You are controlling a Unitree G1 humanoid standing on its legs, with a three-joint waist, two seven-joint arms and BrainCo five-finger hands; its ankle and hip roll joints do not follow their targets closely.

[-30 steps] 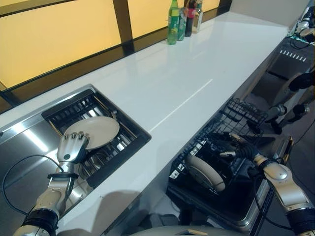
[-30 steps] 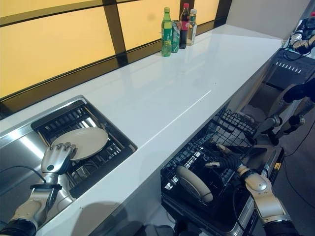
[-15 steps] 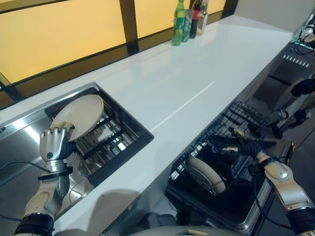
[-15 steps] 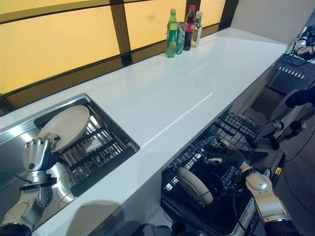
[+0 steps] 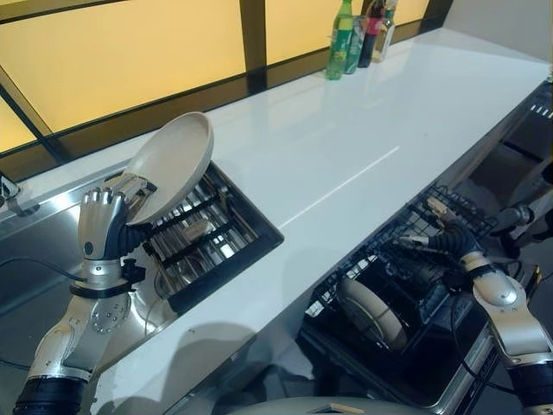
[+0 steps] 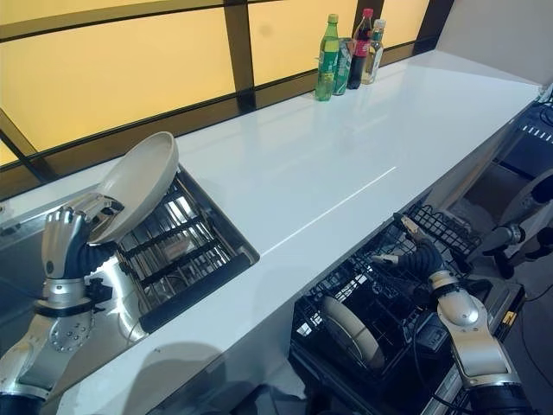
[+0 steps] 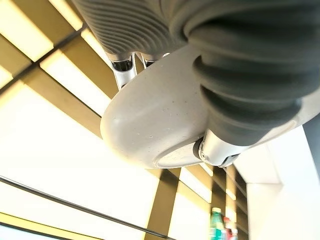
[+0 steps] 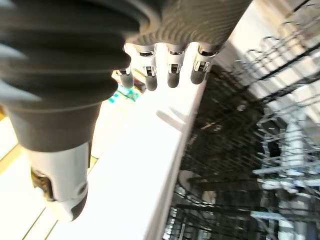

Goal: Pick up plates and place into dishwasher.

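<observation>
The near rim of the plate (image 5: pixel 171 162) is covered by the left hand (image 5: pixel 105 226). In the left wrist view its far edge is hidden behind the hand's cover. The lower part of a second plate (image 6: pixel 352 333) is screened by the wires of the rack (image 6: pixel 429 226). The bottles (image 5: pixel 356 35) are cut off by the upper edge.

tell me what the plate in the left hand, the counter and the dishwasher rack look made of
Plate: seemingly matte off-white ceramic or melamine; dull surface, faint specks up close. Counter: glossy white stone or laminate, mirroring the window glow. Dishwasher rack: dark coated wire, thin crossing rods. The left hand pinches the plate's rim.
</observation>
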